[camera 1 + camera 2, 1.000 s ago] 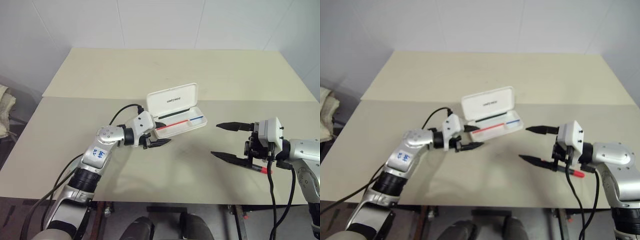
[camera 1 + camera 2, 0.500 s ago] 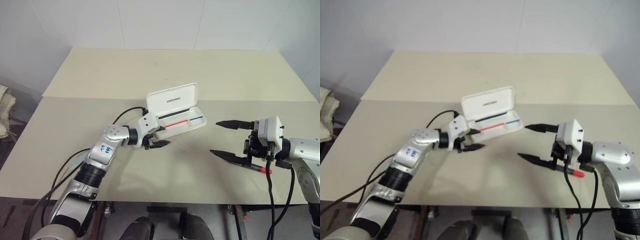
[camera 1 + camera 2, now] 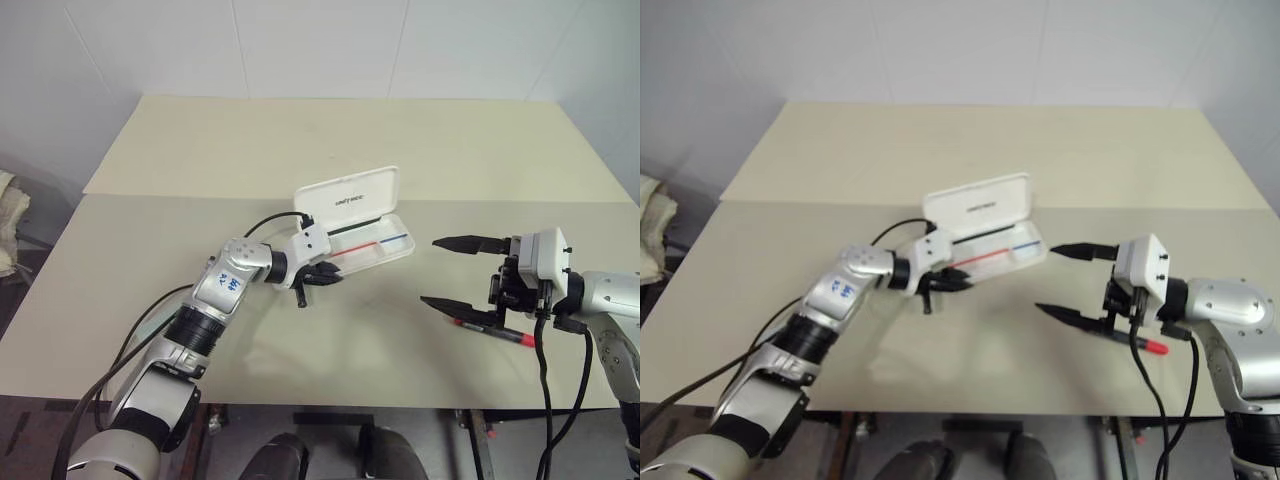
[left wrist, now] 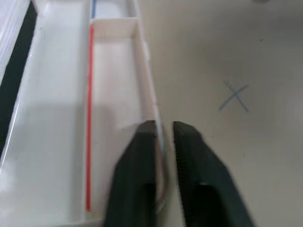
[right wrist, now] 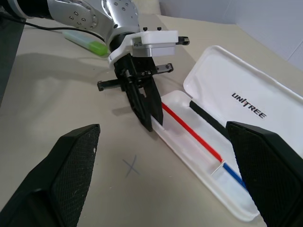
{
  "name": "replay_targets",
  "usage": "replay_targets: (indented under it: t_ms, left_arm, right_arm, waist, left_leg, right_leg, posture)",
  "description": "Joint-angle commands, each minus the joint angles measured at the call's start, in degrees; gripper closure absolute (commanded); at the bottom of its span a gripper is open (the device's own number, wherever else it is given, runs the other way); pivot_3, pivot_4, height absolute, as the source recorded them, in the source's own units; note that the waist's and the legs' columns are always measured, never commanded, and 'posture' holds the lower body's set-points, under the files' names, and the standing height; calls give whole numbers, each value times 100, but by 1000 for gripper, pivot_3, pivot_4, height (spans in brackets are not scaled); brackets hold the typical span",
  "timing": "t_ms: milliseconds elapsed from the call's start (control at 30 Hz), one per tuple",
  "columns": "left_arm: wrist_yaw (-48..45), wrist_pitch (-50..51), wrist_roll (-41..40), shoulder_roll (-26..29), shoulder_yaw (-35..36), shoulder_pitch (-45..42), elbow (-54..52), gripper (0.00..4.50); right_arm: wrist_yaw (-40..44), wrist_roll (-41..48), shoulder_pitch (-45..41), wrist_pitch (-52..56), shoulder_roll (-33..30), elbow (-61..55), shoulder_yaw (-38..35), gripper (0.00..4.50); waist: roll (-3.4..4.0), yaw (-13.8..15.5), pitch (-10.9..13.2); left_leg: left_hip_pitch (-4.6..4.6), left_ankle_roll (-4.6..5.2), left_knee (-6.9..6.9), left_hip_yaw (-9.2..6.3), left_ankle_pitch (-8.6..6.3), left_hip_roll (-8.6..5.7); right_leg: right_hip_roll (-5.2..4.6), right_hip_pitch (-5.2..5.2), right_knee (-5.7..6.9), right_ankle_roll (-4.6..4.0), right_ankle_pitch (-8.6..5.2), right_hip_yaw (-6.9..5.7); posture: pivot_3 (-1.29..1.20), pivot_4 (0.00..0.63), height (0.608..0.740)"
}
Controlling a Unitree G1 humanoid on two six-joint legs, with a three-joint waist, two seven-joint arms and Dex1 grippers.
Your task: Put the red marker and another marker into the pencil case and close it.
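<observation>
The white pencil case (image 3: pixel 352 200) lies open in the middle of the table, lid up, a red-and-blue stripe in its tray (image 5: pixel 189 127). My left gripper (image 3: pixel 325 275) is shut on the tray's front wall at its left end; the wall sits between the two fingers (image 4: pixel 137 165). The red marker (image 3: pixel 495 332) lies on the table at the right, under the lower finger of my right gripper (image 3: pixel 432 271). That gripper hovers open, holding nothing. The light-green marker (image 5: pixel 87 42) lies on the table behind my left arm.
A blue X (image 4: pixel 234 97) is drawn on the table just in front of the case. The table (image 3: pixel 330 140) stretches bare behind the case, up to a white wall. A black cable (image 3: pixel 545 400) hangs from my right wrist.
My left gripper has moved right to the case's front wall and gone from open to shut on it. The right arm has stayed still.
</observation>
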Motion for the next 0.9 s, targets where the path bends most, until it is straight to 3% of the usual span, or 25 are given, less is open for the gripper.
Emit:
replay_targets:
  t_ms: [33, 233, 500, 700, 900]
  left_arm:
    - [-204, 86, 125, -58, -243, -70, 40, 4485]
    - [-455, 179, -3, -99, -277, -14, -208, 4485]
    - [-914, 786, -265, 211, -310, 329, -1583, 4485]
    - [-831, 1135, -290, 548, -354, 972, -2479, 4485]
    - [-639, 1225, -220, 692, -392, 1304, -2563, 4485]
  right_arm:
    - [-55, 89, -147, -26, -110, -218, -179, 0]
    - [-65, 80, -221, -23, -122, -202, -159, 0]
    - [33, 95, -232, 4, -185, -124, -159, 0]
    - [81, 127, -222, 68, -207, -124, -150, 0]
    - [90, 162, -214, 155, -199, -176, -152, 0]
  waist:
    - [0, 8, 0]
    - [-2, 12, -1]
    - [-3, -9, 0]
    - [-3, -11, 0]
    - [-4, -2, 0]
  left_leg:
    - [0, 0, 0, -1, 0, -3]
    - [0, 2, 2, -1, -1, -4]
    - [-8, 10, 2, 0, -6, -3]
    - [-7, 10, 3, 1, -6, -1]
    - [-2, 9, 9, 2, -6, -1]
  right_leg:
    - [-1, 0, 1, 0, 0, -2]
    - [-2, 1, 2, 0, 0, -1]
    - [-4, -9, 5, 0, 0, 0]
    - [-2, -9, 4, 0, 0, 4]
    - [-1, -1, 3, 0, 0, 6]
  posture:
    - [0, 150, 740]
    - [0, 150, 740]
    - [0, 150, 740]
    - [0, 150, 740]
    - [0, 150, 740]
